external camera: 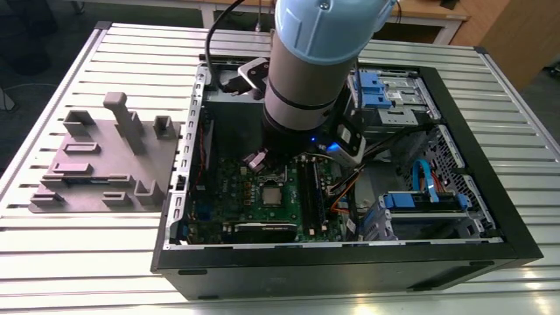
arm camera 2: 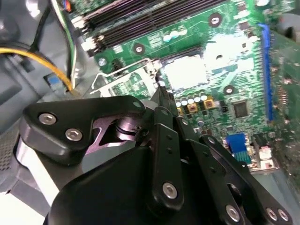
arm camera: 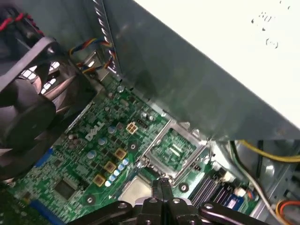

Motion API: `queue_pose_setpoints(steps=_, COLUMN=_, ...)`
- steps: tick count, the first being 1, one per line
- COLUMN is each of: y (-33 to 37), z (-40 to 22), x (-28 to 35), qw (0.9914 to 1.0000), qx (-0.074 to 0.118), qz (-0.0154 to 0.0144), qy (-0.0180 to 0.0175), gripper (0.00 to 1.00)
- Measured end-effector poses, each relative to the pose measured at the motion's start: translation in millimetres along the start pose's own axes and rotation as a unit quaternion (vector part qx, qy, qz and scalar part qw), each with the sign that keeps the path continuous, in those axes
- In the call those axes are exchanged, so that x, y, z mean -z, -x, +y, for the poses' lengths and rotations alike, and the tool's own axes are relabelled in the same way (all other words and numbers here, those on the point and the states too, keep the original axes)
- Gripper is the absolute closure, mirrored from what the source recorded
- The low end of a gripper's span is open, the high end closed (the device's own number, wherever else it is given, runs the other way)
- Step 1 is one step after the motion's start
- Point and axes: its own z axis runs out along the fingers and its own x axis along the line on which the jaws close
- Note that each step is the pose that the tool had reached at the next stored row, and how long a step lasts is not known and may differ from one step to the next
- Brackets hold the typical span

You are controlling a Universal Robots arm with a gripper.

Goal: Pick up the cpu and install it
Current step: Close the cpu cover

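The cpu (arm camera 2: 185, 72) is a small pale silver square lying flat in its socket on the green motherboard (arm camera 2: 234, 56); it is also seen as the cpu (arm camera: 136, 190) and the cpu (external camera: 269, 195). The socket's metal bracket (arm camera: 173, 150) stands hinged open beside it, with green board showing through its frame. My gripper (arm camera: 161, 183) hangs low over the edge of the cpu nearest the bracket; its black fingers (arm camera 2: 161, 101) are pressed together with nothing between them. In the exterior view the arm (external camera: 302, 65) reaches down into the open computer case (external camera: 350, 262).
A black fan (arm camera: 28, 103) sits close to the socket. Long black memory sticks (arm camera 2: 140, 18) run along the board's far side. Yellow cables (arm camera 2: 42, 58) trail by the case wall. A grey parts fixture (external camera: 105, 157) stands outside the case at the exterior view's left; blue drive cages (external camera: 424, 200) at its right.
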Motion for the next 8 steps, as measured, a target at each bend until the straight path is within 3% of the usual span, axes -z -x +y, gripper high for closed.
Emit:
queue_pose_setpoints(steps=1, y=0.0, z=0.0, x=-0.6, qw=0.99999, qx=0.004, qz=-0.0004, qy=0.0016, gripper=0.89)
queue_pose_setpoints(steps=4, y=0.6, z=-0.8, x=-1.5, qw=0.99983, qx=0.018, qz=0.0014, qy=0.0022, gripper=0.89)
queue_pose_setpoints(steps=8, y=6.9, z=-5.9, x=-1.6, qw=0.99970, qx=0.024, qz=0.0023, qy=0.0028, gripper=0.89)
